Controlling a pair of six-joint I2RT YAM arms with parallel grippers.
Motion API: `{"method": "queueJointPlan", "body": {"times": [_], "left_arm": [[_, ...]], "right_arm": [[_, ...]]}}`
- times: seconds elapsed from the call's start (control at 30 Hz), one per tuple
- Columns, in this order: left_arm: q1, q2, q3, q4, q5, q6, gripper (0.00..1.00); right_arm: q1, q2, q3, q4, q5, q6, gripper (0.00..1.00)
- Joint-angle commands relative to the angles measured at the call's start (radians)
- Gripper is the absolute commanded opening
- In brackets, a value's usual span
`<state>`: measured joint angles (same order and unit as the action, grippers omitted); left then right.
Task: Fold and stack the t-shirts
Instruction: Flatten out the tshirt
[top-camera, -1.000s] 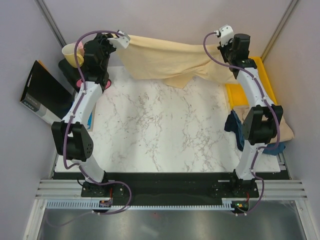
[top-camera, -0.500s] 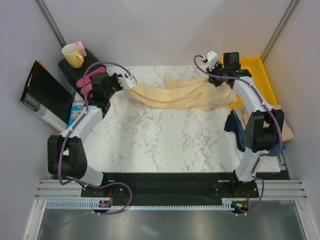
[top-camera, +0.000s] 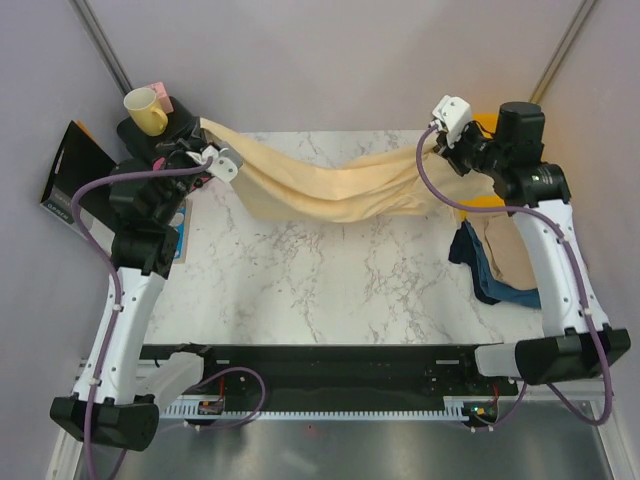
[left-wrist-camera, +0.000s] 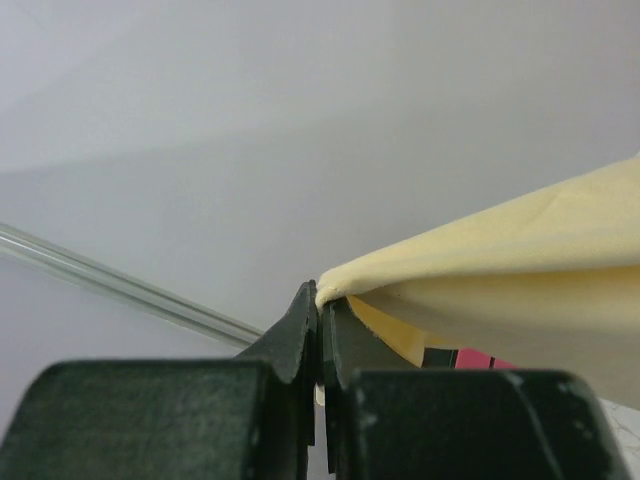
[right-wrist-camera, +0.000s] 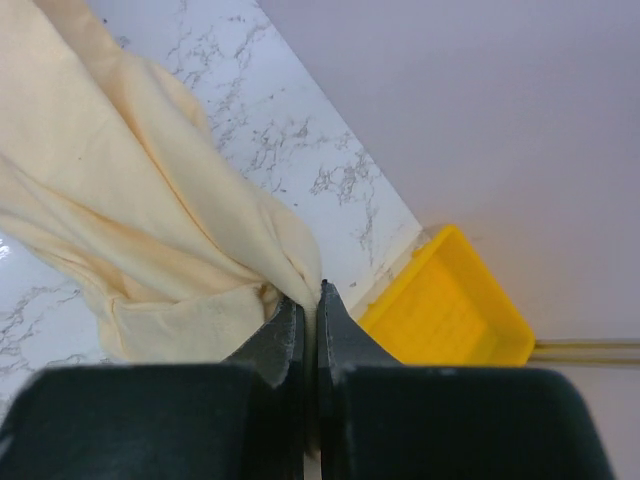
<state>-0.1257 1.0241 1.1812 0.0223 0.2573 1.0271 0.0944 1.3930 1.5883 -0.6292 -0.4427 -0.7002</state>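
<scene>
- T-shirt (top-camera: 330, 185), cream, hangs stretched between my two grippers as a sagging band above the marble table (top-camera: 330, 280); I cannot tell whether its lowest fold touches the top.
- My left gripper (top-camera: 203, 135) has its jaws pressed together on one corner of the t-shirt. On the left wrist camera the two dark fingertips (left-wrist-camera: 300, 325) meet, with a thin cream edge pinched right at their tips.
- From that pinch the fabric fans out to the right of the left jaws and slightly upward, in two layers with a shadowed fold between them.
- My right gripper (top-camera: 440, 140) is also clamped tight, holding the opposite end of the t-shirt. On the right wrist camera the gathered fabric runs straight into the closed tips, with no gap visible between the jaws.
- Seen from the right jaws, the cloth spreads away to the left in long creases, over the marble.
- Just beyond the right jaws and to their right sits the yellow tray (right-wrist-camera: 450, 310), apart from the held fabric.
- Near the left jaws, on their outer side, a yellow mug (top-camera: 143, 108) stands on a dark block.
- Below the right gripper, beside its arm, a beige t-shirt (top-camera: 505, 245) lies crumpled with a dark blue garment (top-camera: 480, 265) against it; neither gripper touches these.
</scene>
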Motion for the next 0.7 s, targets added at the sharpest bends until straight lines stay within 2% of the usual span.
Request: {"method": "queueJointPlan", "body": {"times": [0.0,0.1,0.13,0.23,0.27,0.33,0.4,0.43,0.47,0.5,0.53,0.57,0.6,0.63,0.67], "left_arm": [[0.005,-0.071,0.041,-0.071,0.016,-0.065,0.02],[0.005,-0.065,0.04,-0.068,0.013,-0.082,0.02],[0.005,-0.055,0.035,-0.068,0.001,-0.082,0.02],[0.006,0.023,-0.005,-0.062,-0.024,-0.056,0.02],[0.005,0.056,-0.026,-0.07,-0.024,-0.038,0.02],[0.005,0.172,-0.035,-0.082,-0.052,-0.004,0.02],[0.003,0.262,-0.017,-0.09,-0.07,0.002,0.02],[-0.012,0.372,0.033,-0.12,-0.129,0.005,0.02],[-0.014,0.422,0.059,-0.124,-0.153,-0.013,0.07],[-0.021,0.483,0.089,-0.125,-0.189,-0.018,0.16],[-0.032,0.531,0.124,-0.124,-0.29,-0.027,0.25],[-0.034,0.626,0.197,-0.124,-0.338,-0.041,0.38],[-0.037,0.666,0.236,-0.125,-0.393,-0.051,0.4],[-0.038,0.695,0.301,-0.124,-0.48,-0.059,0.47],[-0.037,0.737,0.322,-0.125,-0.509,-0.058,0.53]], "right_arm": [[-0.002,-0.121,-0.045,-0.082,-0.086,-0.062,0.0],[-0.002,-0.127,-0.085,-0.034,-0.094,-0.024,0.0],[-0.001,-0.118,-0.093,-0.011,-0.088,0.037,0.0],[0.002,-0.031,-0.096,0.062,-0.056,0.108,0.0],[0.002,0.027,-0.088,0.087,-0.042,0.134,0.08],[0.005,0.102,-0.056,0.124,-0.001,0.148,0.18],[0.01,0.226,0.014,0.143,0.047,0.16,0.42],[0.01,0.272,0.047,0.148,0.102,0.157,0.6],[0.01,0.358,0.115,0.155,0.142,0.169,0.87],[0.011,0.403,0.158,0.154,0.171,0.183,0.95],[0.011,0.44,0.2,0.148,0.235,0.191,0.97],[0.011,0.496,0.272,0.145,0.255,0.205,0.98],[0.011,0.512,0.3,0.135,0.272,0.205,0.98],[0.01,0.52,0.32,0.131,0.282,0.203,0.98],[0.011,0.511,0.323,0.132,0.289,0.194,0.98]]}}
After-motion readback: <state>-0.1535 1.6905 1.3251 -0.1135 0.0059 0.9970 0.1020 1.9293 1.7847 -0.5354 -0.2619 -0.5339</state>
